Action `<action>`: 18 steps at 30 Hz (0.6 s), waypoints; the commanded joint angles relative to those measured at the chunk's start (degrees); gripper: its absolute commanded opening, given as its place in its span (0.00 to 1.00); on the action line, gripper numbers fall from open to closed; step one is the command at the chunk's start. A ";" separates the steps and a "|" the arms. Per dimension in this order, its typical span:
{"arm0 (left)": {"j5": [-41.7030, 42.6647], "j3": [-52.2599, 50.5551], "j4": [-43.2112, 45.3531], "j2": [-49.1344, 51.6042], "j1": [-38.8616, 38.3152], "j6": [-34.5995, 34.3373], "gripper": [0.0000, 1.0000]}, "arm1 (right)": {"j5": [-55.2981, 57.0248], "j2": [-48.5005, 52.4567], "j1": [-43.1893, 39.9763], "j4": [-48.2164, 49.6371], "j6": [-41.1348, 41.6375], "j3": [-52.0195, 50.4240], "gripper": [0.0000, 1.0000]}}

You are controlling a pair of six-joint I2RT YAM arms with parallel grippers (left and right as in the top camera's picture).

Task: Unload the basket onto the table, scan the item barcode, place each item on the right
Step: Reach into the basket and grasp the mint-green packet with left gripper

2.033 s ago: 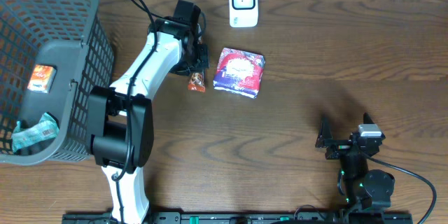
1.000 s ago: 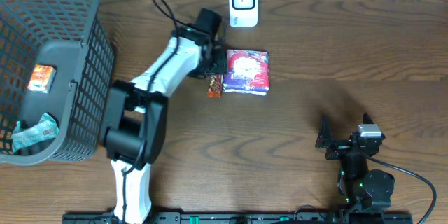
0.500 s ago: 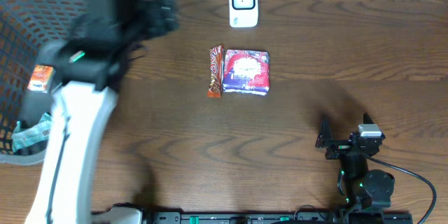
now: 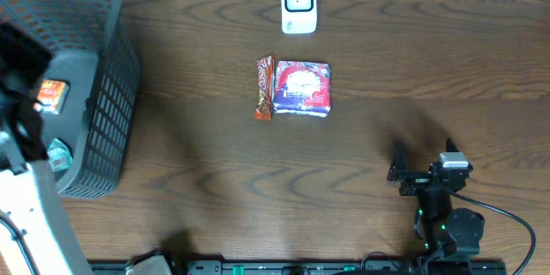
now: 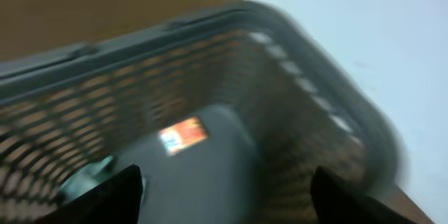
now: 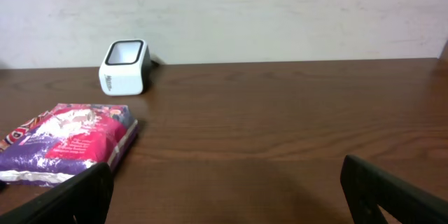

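A white barcode scanner (image 4: 298,3) stands at the table's far edge, also seen in the right wrist view (image 6: 126,66). A purple-pink packet (image 4: 302,88) and a brown-orange bar (image 4: 264,88) lie side by side in front of it. My left arm (image 4: 26,198) hangs blurred over the grey basket (image 4: 107,94) at far left. My left gripper (image 5: 227,199) is open and empty above the basket's inside. An orange packet (image 5: 182,134) and a teal packet (image 5: 87,175) lie below it. My right gripper (image 4: 412,176) rests open and empty at the front right.
The basket's high mesh rim (image 5: 315,63) surrounds the left gripper's view. The purple-pink packet (image 6: 70,140) shows at the left of the right wrist view. Bare brown table lies between it and the right gripper (image 6: 231,196).
My left arm has left the bar and packet in the middle and swung fast to the left, over the basket. The bar and packet have shifted a little to the right. The right arm has not moved.
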 commanded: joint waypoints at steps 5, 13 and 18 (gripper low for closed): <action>-1.55 -1.16 -4.44 7.50 6.62 -8.31 0.78 | 0.37 -0.35 -0.46 -0.17 0.79 -0.20 0.99; -12.87 -1.20 -9.81 18.67 6.67 -11.30 0.78 | 0.37 -0.35 -0.46 -0.17 0.79 -0.20 0.99; -18.51 -1.70 -12.98 26.40 8.09 -16.96 0.77 | 0.37 -0.35 -0.46 -0.17 0.79 -0.20 0.99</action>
